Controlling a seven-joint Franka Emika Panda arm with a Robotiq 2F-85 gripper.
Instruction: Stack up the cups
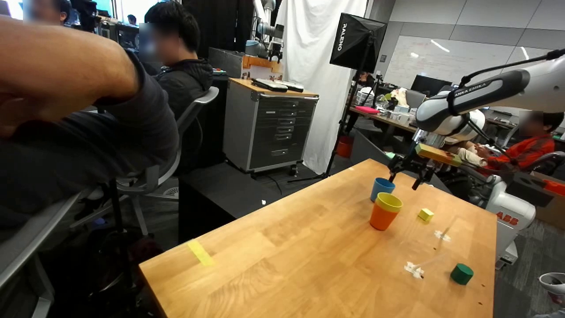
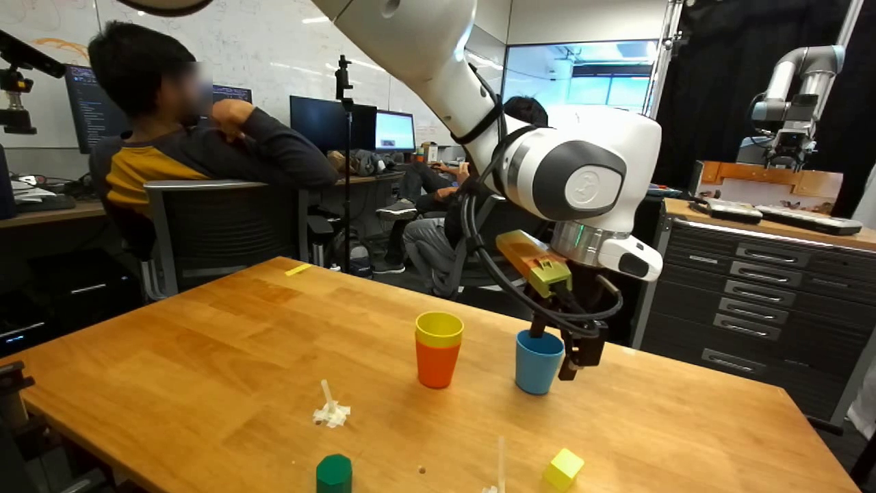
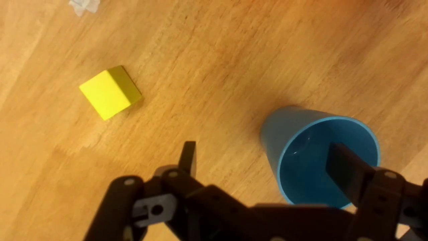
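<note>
The blue cup (image 1: 382, 190) stands upright on the wooden table, also seen in an exterior view (image 2: 536, 370) and the wrist view (image 3: 279, 135). My gripper (image 1: 403, 182) is open around one side of its rim. In the wrist view, one finger is over or inside the cup's mouth and the other is outside, apart from the wall; how deep the inner finger reaches cannot be told. The yellow-green cup (image 2: 439, 330) sits nested in the orange cup (image 2: 438, 366), with only its upper band showing. That pair stands upright beside the blue cup, apart from it.
A small yellow cube (image 3: 108, 92) lies near the blue cup. A dark green block (image 1: 461, 274) stands nearer the table's edge. Thin clear sticks rise from white tape patches (image 2: 332, 414) on the table. A yellow tape strip (image 1: 201, 252) marks the table's far end.
</note>
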